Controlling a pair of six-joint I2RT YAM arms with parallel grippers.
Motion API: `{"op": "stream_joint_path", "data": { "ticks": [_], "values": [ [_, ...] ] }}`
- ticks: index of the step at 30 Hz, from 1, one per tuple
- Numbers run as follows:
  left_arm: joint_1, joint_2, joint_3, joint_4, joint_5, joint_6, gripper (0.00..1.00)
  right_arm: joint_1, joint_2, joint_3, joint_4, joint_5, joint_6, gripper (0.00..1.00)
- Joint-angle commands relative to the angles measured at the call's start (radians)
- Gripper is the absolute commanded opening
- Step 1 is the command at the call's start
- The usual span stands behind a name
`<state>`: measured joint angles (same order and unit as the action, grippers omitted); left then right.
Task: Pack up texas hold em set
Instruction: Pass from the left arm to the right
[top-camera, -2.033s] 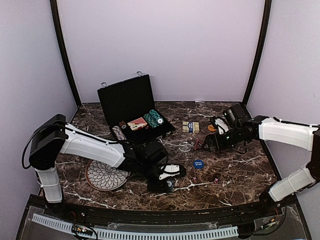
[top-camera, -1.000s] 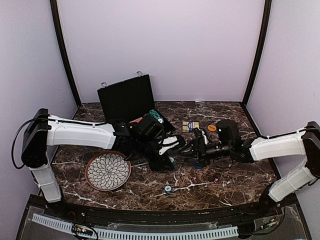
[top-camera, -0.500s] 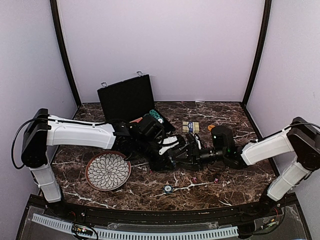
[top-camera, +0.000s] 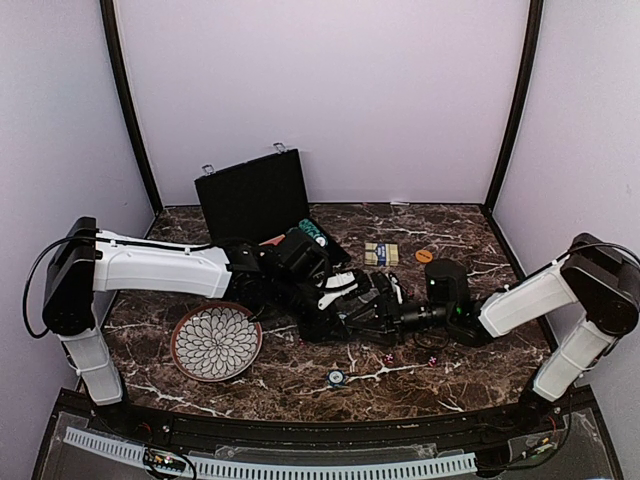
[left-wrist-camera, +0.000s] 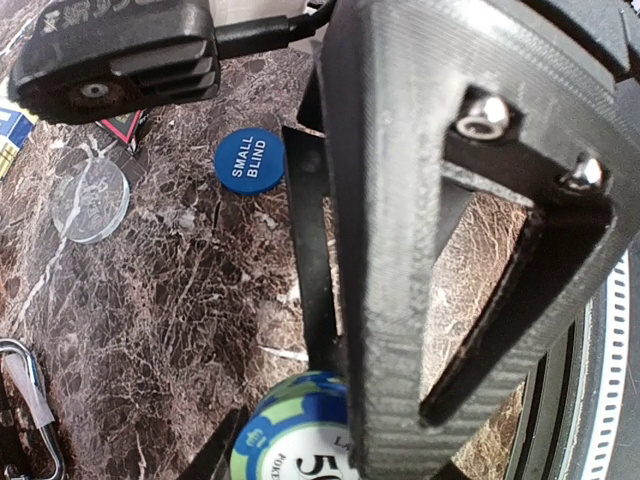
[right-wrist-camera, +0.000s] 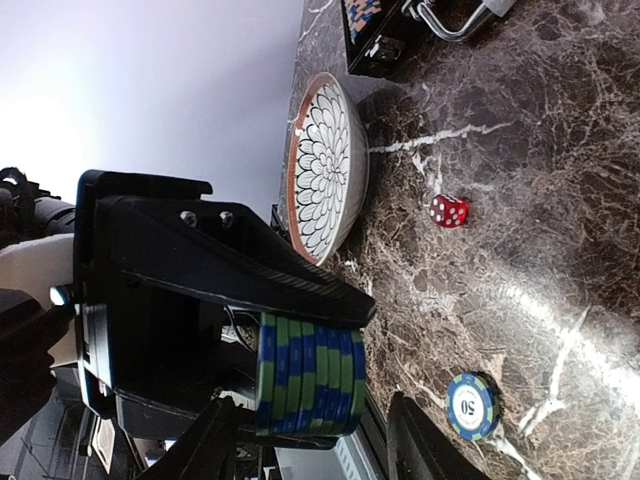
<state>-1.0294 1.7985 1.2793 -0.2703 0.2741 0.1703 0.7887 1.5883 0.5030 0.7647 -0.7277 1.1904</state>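
Plate (top-camera: 216, 342) left of lone chip (top-camera: 335, 377), briefcase (top-camera: 255, 200) behind both, dice (top-camera: 388, 358) to the right.

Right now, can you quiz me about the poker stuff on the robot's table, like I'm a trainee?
1. True or false: the briefcase stands open.
2. Pick one. The blue button reads: A Dealer, B Small Blind, C Big Blind.
3. What does the left end effector grip?

Key
1. True.
2. B.
3. A stack of blue-and-green chips.
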Motion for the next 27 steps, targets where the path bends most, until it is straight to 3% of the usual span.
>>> {"op": "stream_joint_path", "data": {
  "ticks": [1,14,20,24,27],
  "values": [
    [0.003,-0.057,0.029,0.029,0.031,-0.009,0.12,0.011,0.009,-0.005,0.096,-0.016,0.019,0.51],
    [0.003,-0.051,0.025,0.032,0.046,-0.016,0.12,0.012,0.039,-0.011,0.15,-0.029,0.048,0.38],
    [0.003,-0.049,0.025,0.037,0.041,-0.015,0.13,0.011,0.044,-0.007,0.15,-0.037,0.043,0.24],
    [0.003,-0.057,0.021,0.044,0.053,-0.019,0.26,0.011,0.032,0.005,0.108,-0.039,0.024,0.12],
    [0.004,-0.071,0.003,0.058,0.057,-0.023,0.47,0.01,0.009,0.031,0.03,-0.035,-0.021,0.03]
  ]
}}
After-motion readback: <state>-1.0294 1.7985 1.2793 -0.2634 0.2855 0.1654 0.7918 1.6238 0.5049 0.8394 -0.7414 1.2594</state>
